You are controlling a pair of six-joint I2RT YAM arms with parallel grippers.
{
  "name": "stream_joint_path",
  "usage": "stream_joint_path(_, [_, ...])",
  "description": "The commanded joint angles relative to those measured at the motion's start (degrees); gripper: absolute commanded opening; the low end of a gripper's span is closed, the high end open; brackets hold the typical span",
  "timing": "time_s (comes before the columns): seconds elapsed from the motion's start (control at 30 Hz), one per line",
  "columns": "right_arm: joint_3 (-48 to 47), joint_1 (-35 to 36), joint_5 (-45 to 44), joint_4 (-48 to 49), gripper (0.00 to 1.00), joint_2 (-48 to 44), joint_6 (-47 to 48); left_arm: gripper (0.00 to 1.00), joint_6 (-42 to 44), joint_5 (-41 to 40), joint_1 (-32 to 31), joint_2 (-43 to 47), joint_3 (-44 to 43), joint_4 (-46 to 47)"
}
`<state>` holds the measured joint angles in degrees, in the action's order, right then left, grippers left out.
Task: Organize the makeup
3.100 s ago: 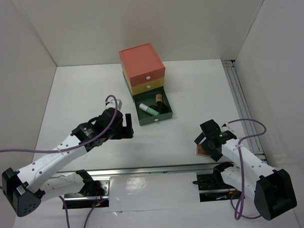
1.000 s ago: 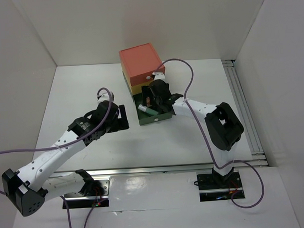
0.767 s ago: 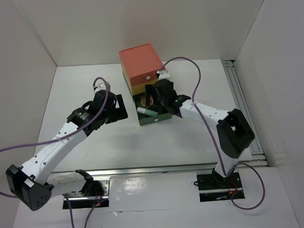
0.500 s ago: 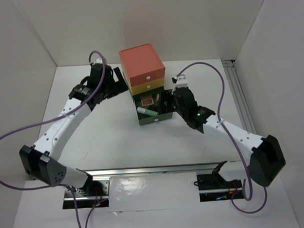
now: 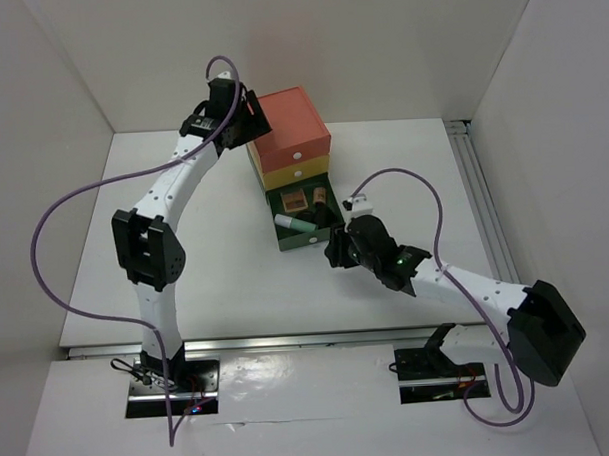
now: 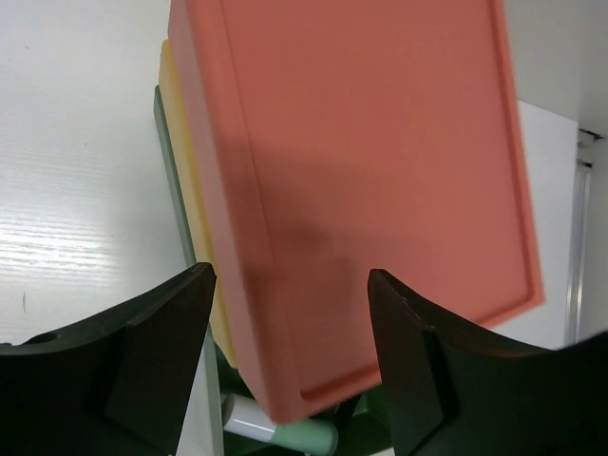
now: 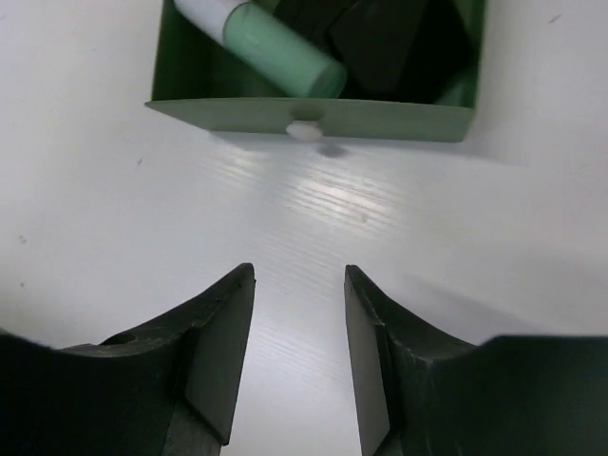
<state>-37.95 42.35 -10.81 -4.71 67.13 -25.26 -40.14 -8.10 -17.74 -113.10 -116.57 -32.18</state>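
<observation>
Makeup (image 5: 296, 223) in open drawer (image 5: 313, 239) at 12 o'clock of my released right end effector (image 7: 299, 275), left end effector (image 6: 290, 285) released over box (image 5: 286, 129); only shutting drawer seems left.

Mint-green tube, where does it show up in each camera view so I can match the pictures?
Top external: the mint-green tube lies front-left in the open green drawer, near the picture's centre.
Left wrist: the tube is at the bottom edge, below the orange box top.
Right wrist: the tube is at the top edge, left of centre.
Shared landmark: the green drawer.
</observation>
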Motion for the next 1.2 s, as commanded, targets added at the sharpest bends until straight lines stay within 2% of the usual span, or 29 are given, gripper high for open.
stream_joint_path(0.0, [2.2,1.7,2.3,6.4,0.51,2.1,-1.5,0.78,1.2,0.6,0.8,-3.4,-3.7,-1.9])
stream_joint_path(0.03, [2.2,2.2,2.3,7.4,0.56,4.0,-2.0,0.77,1.2,0.6,0.8,-4.1,-3.7,-1.9])
stream_joint_path(0.13, [3.8,2.7,2.8,14.7,0.59,7.0,-0.9,0.74,1.2,-0.2,0.8,-4.6,-3.2,-1.9])
stream_joint_path(0.27, [3.1,3.4,-1.0,21.7,0.59,14.2,1.2,0.53,0.7,-0.2,0.8,-5.7,-2.7,-1.9])
stream_joint_path(0.3, [2.3,3.4,-1.8,23.0,0.59,15.4,1.7,0.44,0.7,-0.2,0.8,-5.7,-2.1,-1.9])
stream_joint_path(0.33, [1.7,3.4,-1.8,25.9,0.59,16.6,2.3,0.41,0.2,0.4,0.8,-5.7,-2.1,-1.9])
stream_joint_path(0.57, [-4.1,3.4,-7.3,32.2,0.60,26.3,6.0,0.39,0.7,0.9,0.8,-6.3,-0.2,-1.9])
stream_joint_path(0.67, [-6.6,2.8,-8.9,33.4,0.56,28.9,6.8,0.39,1.3,0.9,0.8,-6.3,0.4,-1.9])
stream_joint_path(0.7, [-7.3,2.2,-8.9,33.5,0.50,29.6,6.8,0.37,1.3,0.9,0.8,-6.3,0.4,-1.9])
stream_joint_path(0.77, [-8.4,1.5,-9.5,34.1,0.45,31.6,7.4,0.37,2.0,0.9,0.8,-6.3,0.4,-1.9])
stream_joint_path(0.83, [-10.5,0.7,-8.5,34.1,0.30,32.7,8.2,0.37,3.0,1.4,0.8,-6.8,0.4,-1.9])
stream_joint_path(0.9, [-11.3,0.1,-8.0,34.1,0.05,33.3,9.7,0.37,3.1,1.4,0.8,-6.8,0.4,-1.9])
stream_joint_path(0.93, [-11.9,-0.4,-8.0,33.5,0.00,33.3,11.3,0.37,3.8,1.4,0.8,-7.3,0.4,-1.9])
stream_joint_path(1.07, [-13.2,-1.0,-9.1,32.6,0.00,33.3,16.8,0.37,5.9,2.6,0.8,-7.8,0.4,-1.9])
stream_joint_path(1.17, [-14.6,-3.3,-9.1,30.7,0.00,33.8,17.5,0.37,5.9,2.6,0.8,-8.4,0.4,-1.9])
